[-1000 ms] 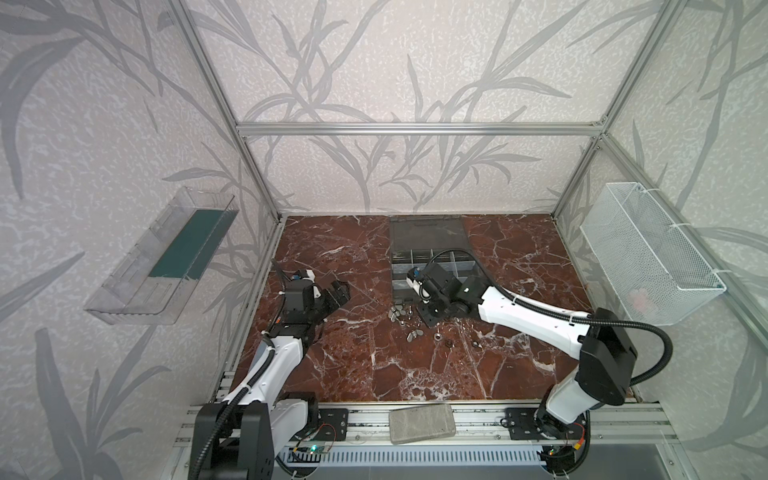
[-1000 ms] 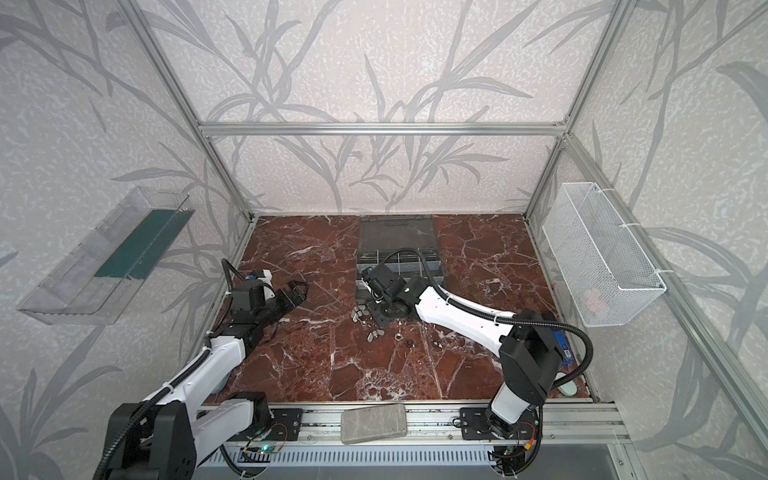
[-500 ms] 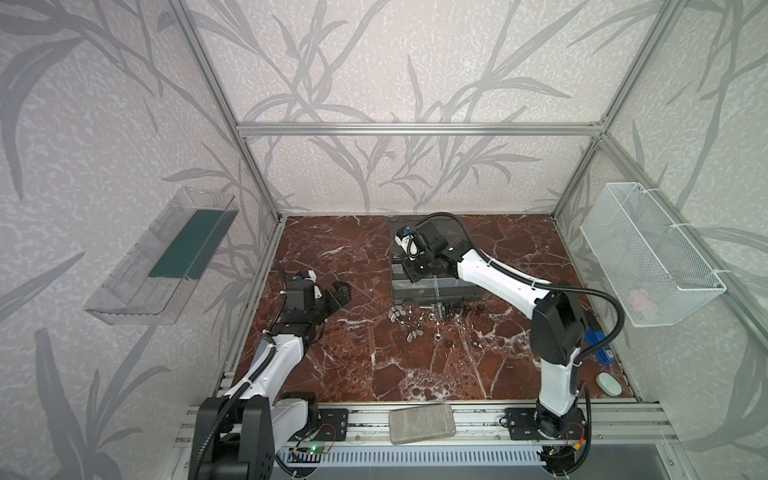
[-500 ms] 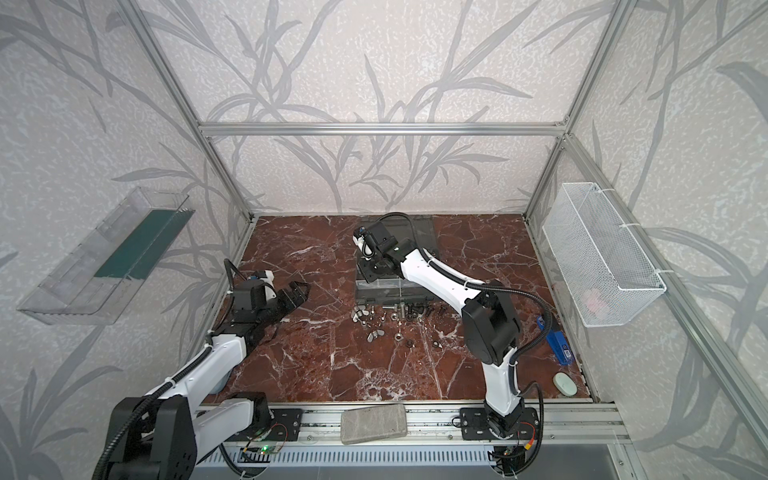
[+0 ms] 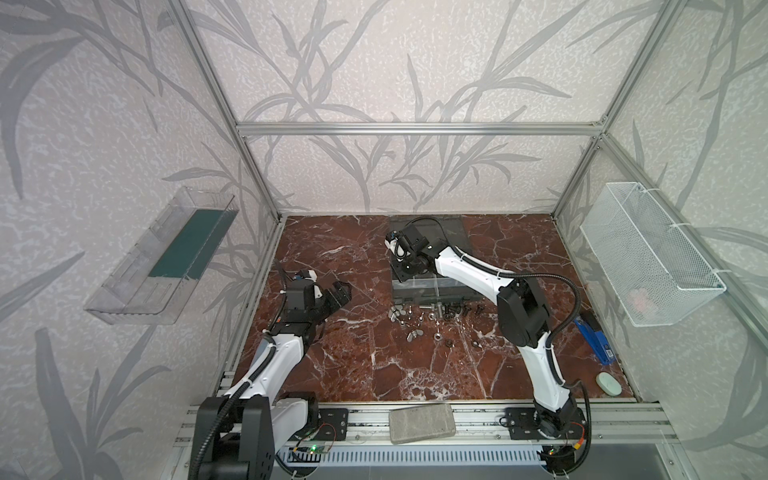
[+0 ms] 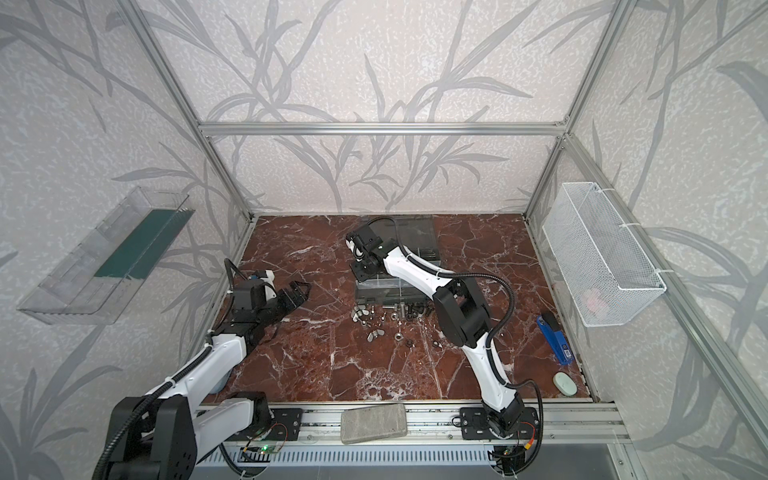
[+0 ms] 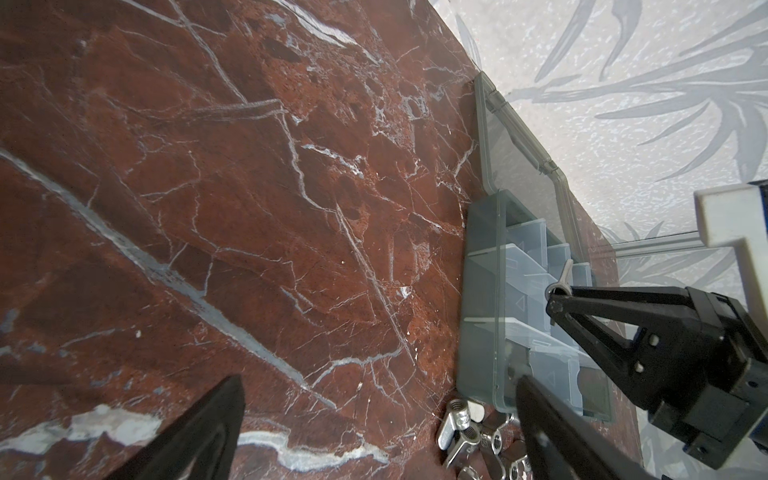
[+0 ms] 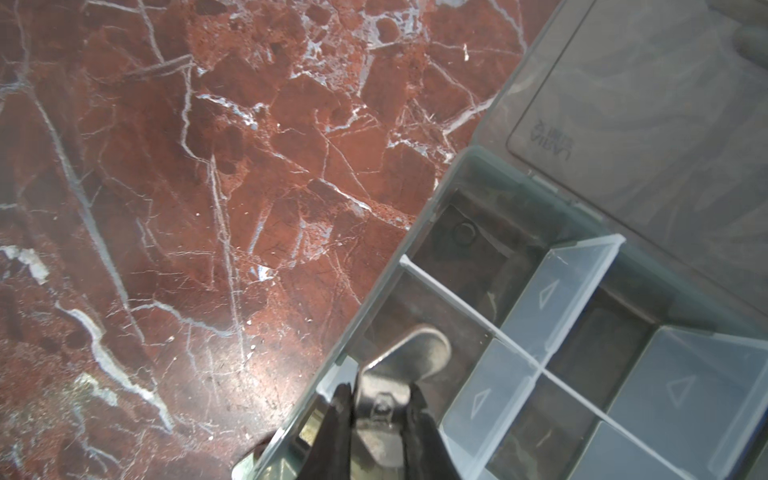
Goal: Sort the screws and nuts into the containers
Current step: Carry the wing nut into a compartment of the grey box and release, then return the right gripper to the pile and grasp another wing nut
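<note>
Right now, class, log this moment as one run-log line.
right gripper: shut on wing nut, above organizer case | left gripper: open, empty

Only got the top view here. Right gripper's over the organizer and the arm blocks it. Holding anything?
Observer: Yes. The right wrist view shows the right gripper shut on a silver wing nut.
Operator: Over which cell?
Observer: Along the organizer's left wall as your view shows it, second cell forward from the lid.
Operator: Corner cell next to the lid, anything in it?
Observer: That corner cell shows only a round moulded mark on its floor, no parts.
</note>
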